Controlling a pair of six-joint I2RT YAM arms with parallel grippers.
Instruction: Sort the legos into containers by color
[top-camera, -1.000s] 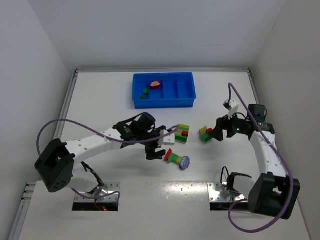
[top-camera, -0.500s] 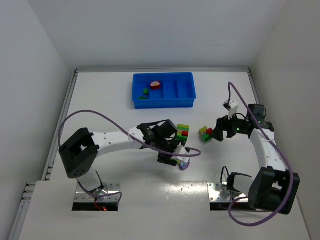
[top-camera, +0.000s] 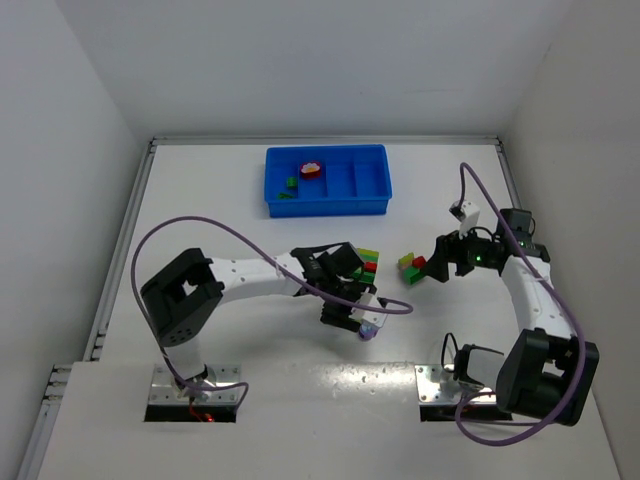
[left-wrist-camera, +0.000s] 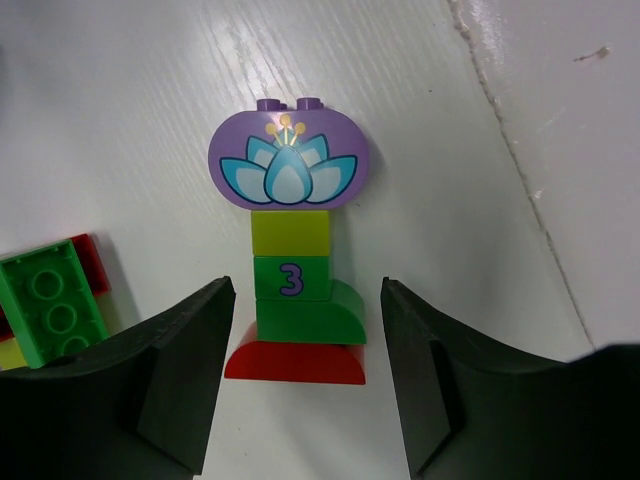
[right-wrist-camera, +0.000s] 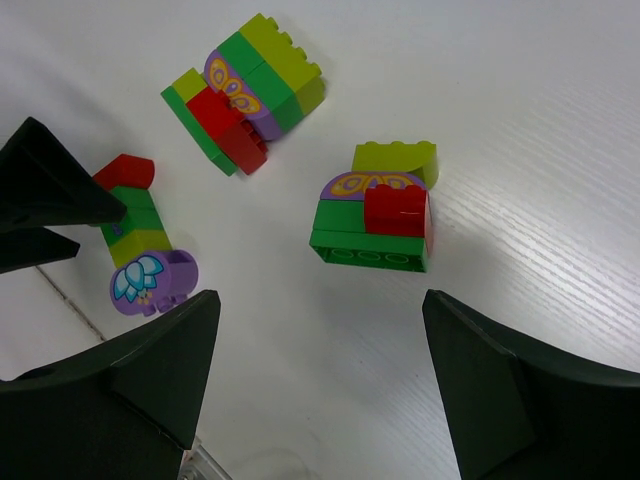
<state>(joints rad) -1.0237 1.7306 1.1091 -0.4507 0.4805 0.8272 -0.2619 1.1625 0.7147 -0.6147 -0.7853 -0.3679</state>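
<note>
Legos (top-camera: 410, 266) lie on the white table (top-camera: 200, 200). Nearest, a lying stack of red, green, yellow and purple flower bricks (left-wrist-camera: 290, 225) sits between the spread, unclenched fingers of the left gripper (left-wrist-camera: 305, 300). Beyond are two mixed clumps (right-wrist-camera: 245, 95), and the right gripper (right-wrist-camera: 320, 300) hovers over one with jaws wide apart. Farthest, the bright blue plastic tray (top-camera: 327, 205) holds some bricks (top-camera: 311, 169).

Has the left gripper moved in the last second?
Yes. Against the blue tray, the left gripper shifted right and now straddles the flower-topped stack.
</note>
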